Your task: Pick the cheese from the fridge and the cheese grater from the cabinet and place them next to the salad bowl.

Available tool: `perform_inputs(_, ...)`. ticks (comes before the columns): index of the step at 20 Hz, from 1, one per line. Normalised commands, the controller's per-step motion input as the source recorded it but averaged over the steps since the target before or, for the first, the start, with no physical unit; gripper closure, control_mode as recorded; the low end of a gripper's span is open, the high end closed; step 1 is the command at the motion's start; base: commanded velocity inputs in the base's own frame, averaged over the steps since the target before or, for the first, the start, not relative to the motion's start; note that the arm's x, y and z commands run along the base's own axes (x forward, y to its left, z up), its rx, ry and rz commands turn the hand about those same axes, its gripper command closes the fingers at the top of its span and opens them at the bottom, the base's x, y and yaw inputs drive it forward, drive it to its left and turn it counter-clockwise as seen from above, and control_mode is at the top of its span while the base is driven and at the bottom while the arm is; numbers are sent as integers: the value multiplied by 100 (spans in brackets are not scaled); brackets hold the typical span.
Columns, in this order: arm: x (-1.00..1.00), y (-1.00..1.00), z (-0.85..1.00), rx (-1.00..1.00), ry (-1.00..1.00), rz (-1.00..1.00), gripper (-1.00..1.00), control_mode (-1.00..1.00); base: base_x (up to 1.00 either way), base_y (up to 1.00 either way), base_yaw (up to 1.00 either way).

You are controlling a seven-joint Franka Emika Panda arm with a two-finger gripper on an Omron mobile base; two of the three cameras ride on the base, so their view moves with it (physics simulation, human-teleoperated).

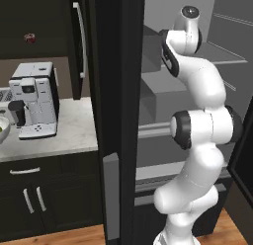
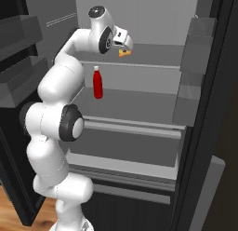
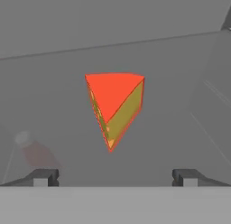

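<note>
Dark kitchen cabinets (image 1: 29,199) line the left side, with a pale counter (image 1: 74,133) carrying a coffee machine (image 1: 33,101) and, at the picture's left edge, the rim of the bowl (image 1: 3,130). Beside the counter stands the fridge (image 2: 139,109), its doors open and its grey shelves showing. The white arm (image 2: 51,90) reaches up into it toward the upper shelf (image 2: 153,55). On that shelf lies the cheese (image 3: 116,105), a yellow-orange wedge with a red face, seen in the right base view as a small orange piece just past the hand. The pincer (image 3: 115,175) hangs over the cheese with its two dark tips spread wide apart, one on each side of the wedge and not touching it. A red bottle (image 2: 97,83) stands upright on the shelf below, left of the cheese. A small dark-red object (image 1: 30,38) sits high on the dark wall above the coffee machine.
</note>
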Motion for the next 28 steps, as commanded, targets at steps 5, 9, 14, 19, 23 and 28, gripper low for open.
perform_inputs(5,49,0,0,0,2,0,-100,-100,0,0,0)
perform_inputs(9,44,-5,0,0,7,0,-100,-100,0,0,0)
perform_inputs(14,29,-21,-1,0,4,0,-100,-100,0,0,0)
perform_inputs(19,27,-10,-9,0,3,0,-100,-100,0,0,0)
perform_inputs(23,17,0,-21,0,4,0,-100,-100,0,0,0)
perform_inputs(28,6,0,-12,0,1,0,-100,-100,0,0,0)
